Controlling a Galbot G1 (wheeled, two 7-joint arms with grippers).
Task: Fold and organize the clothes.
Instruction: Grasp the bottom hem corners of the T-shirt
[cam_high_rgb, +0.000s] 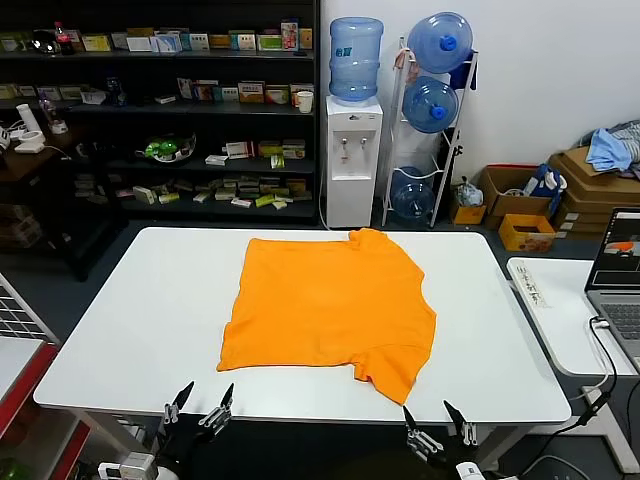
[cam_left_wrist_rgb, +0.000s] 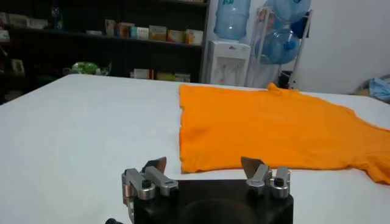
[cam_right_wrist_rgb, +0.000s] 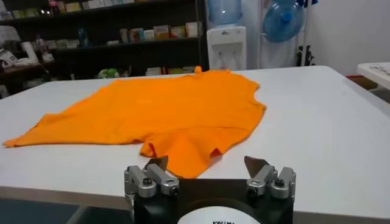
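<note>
The white bench (cam_high_rgb: 150, 330) carries the orange T-shirt (cam_high_rgb: 325, 310), spread flat near its middle, one sleeve reaching toward the near edge on the right side and the collar at the far edge. The left hand (cam_high_rgb: 201, 403) waits low at the near edge, fingers wide and holding nothing. The right hand (cam_high_rgb: 433, 418) sits likewise, wide and holding nothing, just below the near sleeve.

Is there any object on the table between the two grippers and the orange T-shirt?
No, nothing visible. The left gripper and right gripper wait open at the near edge of the white table. Only bare tabletop lies between them and the orange T-shirt, which lies spread out flat.
</note>
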